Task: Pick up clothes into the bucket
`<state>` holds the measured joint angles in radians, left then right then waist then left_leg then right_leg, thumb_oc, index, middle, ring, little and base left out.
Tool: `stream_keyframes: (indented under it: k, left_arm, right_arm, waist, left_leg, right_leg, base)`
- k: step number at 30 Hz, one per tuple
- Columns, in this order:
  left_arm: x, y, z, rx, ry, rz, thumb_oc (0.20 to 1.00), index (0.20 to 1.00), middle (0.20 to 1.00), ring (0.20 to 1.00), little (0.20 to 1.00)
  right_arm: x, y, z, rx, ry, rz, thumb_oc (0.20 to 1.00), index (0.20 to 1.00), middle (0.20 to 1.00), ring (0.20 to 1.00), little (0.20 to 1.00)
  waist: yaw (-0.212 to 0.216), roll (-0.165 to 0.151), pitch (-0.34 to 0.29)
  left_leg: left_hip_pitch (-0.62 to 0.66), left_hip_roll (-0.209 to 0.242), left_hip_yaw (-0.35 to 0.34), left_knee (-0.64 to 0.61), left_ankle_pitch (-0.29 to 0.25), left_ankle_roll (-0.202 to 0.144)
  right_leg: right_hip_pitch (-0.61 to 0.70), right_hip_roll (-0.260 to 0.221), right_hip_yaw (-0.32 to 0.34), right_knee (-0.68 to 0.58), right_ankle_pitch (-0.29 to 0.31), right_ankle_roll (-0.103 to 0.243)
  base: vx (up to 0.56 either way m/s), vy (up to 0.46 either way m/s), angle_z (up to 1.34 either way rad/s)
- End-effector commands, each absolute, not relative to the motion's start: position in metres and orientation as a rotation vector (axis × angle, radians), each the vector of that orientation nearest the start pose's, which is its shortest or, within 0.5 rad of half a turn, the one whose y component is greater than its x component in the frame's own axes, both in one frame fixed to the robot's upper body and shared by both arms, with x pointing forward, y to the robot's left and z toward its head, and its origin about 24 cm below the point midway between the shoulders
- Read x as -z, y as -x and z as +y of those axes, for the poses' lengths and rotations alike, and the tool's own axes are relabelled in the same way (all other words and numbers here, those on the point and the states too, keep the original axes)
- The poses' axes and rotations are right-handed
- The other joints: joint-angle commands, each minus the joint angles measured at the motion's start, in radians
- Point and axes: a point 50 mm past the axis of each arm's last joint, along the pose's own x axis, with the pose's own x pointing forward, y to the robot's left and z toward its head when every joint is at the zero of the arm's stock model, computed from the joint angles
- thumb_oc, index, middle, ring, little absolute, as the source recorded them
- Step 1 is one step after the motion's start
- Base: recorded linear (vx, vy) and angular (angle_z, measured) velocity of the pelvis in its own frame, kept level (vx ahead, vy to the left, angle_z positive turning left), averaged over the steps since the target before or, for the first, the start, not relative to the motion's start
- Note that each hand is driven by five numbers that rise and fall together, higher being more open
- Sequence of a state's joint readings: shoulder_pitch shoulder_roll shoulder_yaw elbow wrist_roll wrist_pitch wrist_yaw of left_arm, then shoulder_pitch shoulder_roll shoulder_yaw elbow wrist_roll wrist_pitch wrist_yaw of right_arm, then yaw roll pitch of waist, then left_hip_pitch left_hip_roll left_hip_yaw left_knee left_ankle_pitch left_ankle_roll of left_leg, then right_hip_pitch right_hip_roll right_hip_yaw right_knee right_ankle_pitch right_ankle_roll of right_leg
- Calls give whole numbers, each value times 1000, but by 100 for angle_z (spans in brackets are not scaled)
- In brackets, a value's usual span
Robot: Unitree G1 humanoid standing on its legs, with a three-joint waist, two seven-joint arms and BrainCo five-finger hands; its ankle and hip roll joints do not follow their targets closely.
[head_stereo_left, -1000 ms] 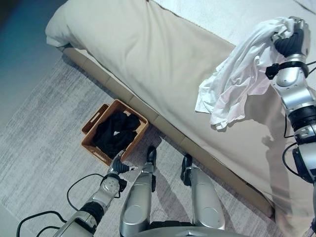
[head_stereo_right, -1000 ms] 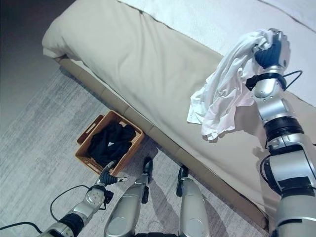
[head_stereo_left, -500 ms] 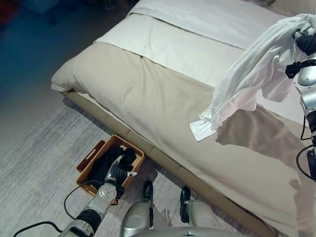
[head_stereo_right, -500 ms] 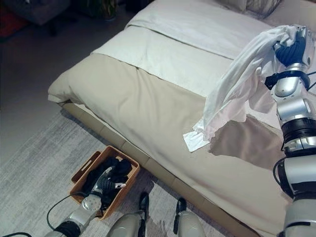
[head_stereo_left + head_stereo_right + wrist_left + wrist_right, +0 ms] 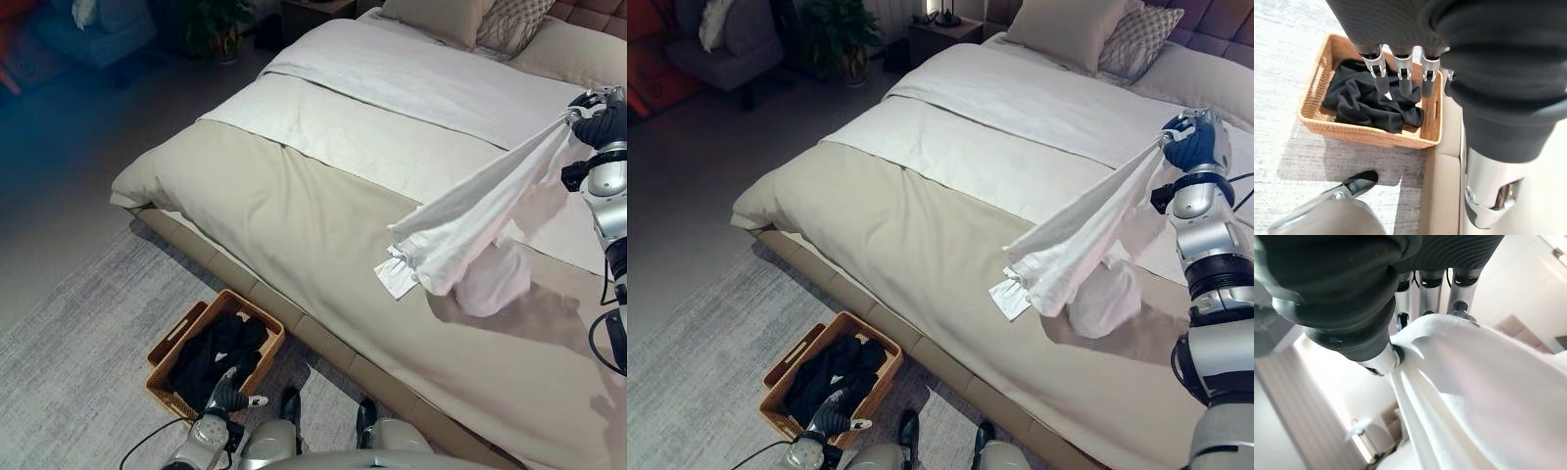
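The bed (image 5: 323, 225) lies below and to the left of the right robot hand (image 5: 1192, 147), its long edge running diagonally between that hand and the rug (image 5: 78, 343). The white garment (image 5: 1087, 245) hangs from the right robot hand, whose fingers are curled tight round one bunched corner, as the right wrist view confirms; the cloth stretches down and leftward from the hand, its lower fold resting on or just above the beige cover, which of the two cannot be told. The wicker basket (image 5: 168, 384) sits on the rug against the bed frame, well apart from the right robot hand and just ahead of the left robot hand (image 5: 1400, 73), whose fingers are straight and hold nothing. Black clothes (image 5: 1371, 103) already lie in the basket. Judgement: the carry calls for lifting the garment clear of the cover before swinging left, lest the trailing hem drag. Open floor lies to the left of the basket; the bed edge crowds its right side.
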<state>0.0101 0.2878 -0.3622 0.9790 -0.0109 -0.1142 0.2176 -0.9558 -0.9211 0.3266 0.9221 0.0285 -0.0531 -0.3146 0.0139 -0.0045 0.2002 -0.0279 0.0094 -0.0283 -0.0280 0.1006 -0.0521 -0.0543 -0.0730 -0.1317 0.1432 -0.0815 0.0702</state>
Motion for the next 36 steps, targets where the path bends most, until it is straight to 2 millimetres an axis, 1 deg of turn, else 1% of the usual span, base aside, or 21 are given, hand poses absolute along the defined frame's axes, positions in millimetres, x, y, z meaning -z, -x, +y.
stream_keyframes:
  k: [1,9,14,16,17,18,20,21,22,24,25,26,27,28,30,31,32,33,34,35,36]
  left_arm:
    - [137,-142,219,12,-556,862,1000,1000,1000,1000,1000]
    - [134,-150,216,21,-569,835,1000,1000,1000,1000,1000]
    - [133,-154,213,22,-558,818,1000,1000,1000,1000,1000]
    - [132,-155,214,18,-555,812,1000,1000,1000,1000,1000]
    - [132,-156,213,18,-555,812,1000,1000,1000,1000,1000]
    - [131,-157,215,19,-559,807,1000,1000,1000,1000,1000]
    - [130,-158,216,17,-562,805,1000,1000,1000,1000,1000]
    - [130,-158,216,17,-562,804,1000,1000,1000,1000,1000]
    - [129,-159,216,22,-567,798,1000,1000,1000,1000,1000]
    - [128,-160,216,27,-567,789,1000,1000,1000,1000,1000]
    - [128,-160,215,28,-566,788,1000,1000,1000,1000,1000]
    - [126,-163,215,33,-560,775,1000,1000,1000,1000,1000]
    - [122,-168,213,30,-503,754,1000,1000,1000,1000,1000]
    - [122,-168,212,30,-501,754,1000,1000,1000,1000,1000]
    - [104,-190,206,28,-399,641,1000,1000,1000,1000,1000]
    - [94,-200,204,27,-360,588,1000,1000,1000,1000,1000]
    - [81,-214,203,23,-332,516,1000,1000,1000,1000,1000]
    - [81,-213,204,22,-333,517,1000,1000,1000,1000,1000]
    - [55,-234,202,29,-294,393,1000,1000,1000,1000,1000]
    - [35,-249,200,29,-265,299,1000,1000,1000,1000,1000]
    - [18,-258,199,38,-253,226,1000,1000,1000,1000,1000]
  right_arm:
    - [-263,-356,-342,603,954,-268,200,200,200,200,200]
    - [-270,-359,-335,596,967,-299,200,200,200,200,200]
    - [-279,-358,-333,618,968,-336,200,200,200,200,200]
    - [-298,-351,-334,665,970,-405,200,200,200,200,200]
    - [-298,-351,-334,666,970,-405,200,200,200,200,200]
    - [-314,-344,-338,714,952,-463,200,200,200,200,200]
    - [-333,-336,-339,759,927,-538,200,200,200,200,200]
    - [-333,-336,-339,760,927,-538,200,200,200,200,200]
    - [-357,-325,-340,814,885,-630,200,200,200,200,200]
    - [-373,-318,-341,844,856,-685,200,200,200,200,200]
    - [-374,-318,-341,843,856,-686,200,200,200,200,200]
    - [-383,-313,-340,845,856,-714,200,200,200,200,200]
    - [-396,-308,-338,843,851,-747,200,200,200,200,200]
    - [-397,-308,-338,843,852,-747,200,200,200,200,200]
    - [-403,-307,-330,789,854,-770,200,200,200,200,200]
    - [-404,-308,-327,772,846,-779,200,200,200,200,200]
    - [-402,-310,-323,743,846,-779,200,200,200,200,200]
    - [-401,-310,-323,744,845,-778,200,200,200,200,200]
    - [-393,-314,-318,700,854,-763,200,200,200,200,200]
    - [-386,-318,-314,664,862,-749,200,200,200,200,200]
    - [-375,-320,-316,640,862,-715,200,200,200,200,200]
  waist:
    - [3,-66,-44]
    - [2,-70,-41]
    - [1,-74,-40]
    - [0,-78,-48]
    - [0,-78,-48]
    - [-1,-81,-56]
    - [-1,-85,-64]
    - [-1,-85,-64]
    - [-2,-90,-75]
    - [-2,-95,-84]
    - [-2,-94,-83]
    - [-3,-97,-92]
    - [-7,-100,-102]
    - [-8,-99,-101]
    - [-17,-98,-114]
    - [-21,-95,-115]
    - [-27,-91,-118]
    - [-27,-92,-117]
    - [-35,-88,-121]
    - [-40,-82,-125]
    - [-43,-82,-128]
  left_leg:
    - [19,-37,1,81,-130,4]
    - [25,-37,-4,72,-126,6]
    - [29,-40,-5,71,-128,8]
    - [33,-40,-5,73,-131,10]
    - [33,-41,-5,73,-132,10]
    - [38,-41,-5,74,-136,11]
    - [44,-43,-6,75,-140,12]
    - [45,-43,-5,76,-140,12]
    - [51,-43,-5,76,-145,13]
    - [57,-44,-6,76,-148,13]
    - [57,-44,-6,75,-149,13]
    - [61,-44,-7,74,-150,12]
    - [67,-42,-3,72,-151,11]
    - [68,-42,-3,71,-151,11]
    - [75,-42,1,73,-156,11]
    - [79,-42,2,75,-158,11]
    - [81,-41,4,78,-159,11]
    - [82,-41,4,78,-160,11]
    - [90,-39,6,80,-162,10]
    - [93,-40,7,81,-163,10]
    - [102,-38,9,81,-166,9]
  right_leg:
    - [51,-37,-12,-81,78,53]
    - [53,-40,-17,-80,80,55]
    - [57,-44,-19,-76,80,58]
    - [63,-47,-19,-76,79,60]
    - [64,-47,-19,-76,79,60]
    - [68,-49,-18,-75,78,62]
    - [76,-49,-17,-76,76,63]
    - [76,-49,-17,-76,76,63]
    - [84,-51,-16,-78,74,65]
    - [90,-51,-15,-81,73,65]
    - [91,-51,-15,-81,73,65]
    - [94,-50,-14,-83,72,65]
    - [100,-51,-13,-86,71,65]
    - [100,-51,-13,-86,71,65]
    - [105,-50,-9,-83,68,64]
    - [107,-50,-6,-79,65,63]
    - [110,-50,-4,-77,64,62]
    - [111,-50,-4,-77,64,62]
    - [119,-50,-3,-74,60,61]
    - [122,-51,-2,-74,59,60]
    - [129,-51,-3,-75,56,60]
  base:
    - [0,0,0]
    - [-5,6,3]
    - [0,0,0]
    - [0,0,0]
    - [0,0,0]
    - [30,13,1]
    - [23,8,1]
    - [37,12,1]
    - [30,12,0]
    - [17,7,0]
    - [0,0,0]
    - [31,6,0]
    - [31,7,1]
    - [33,8,0]
    - [16,3,-2]
    - [25,6,-4]
    - [0,0,0]
    - [27,-3,-4]
    - [30,-2,-6]
    - [49,-4,-6]
    - [39,-5,1]
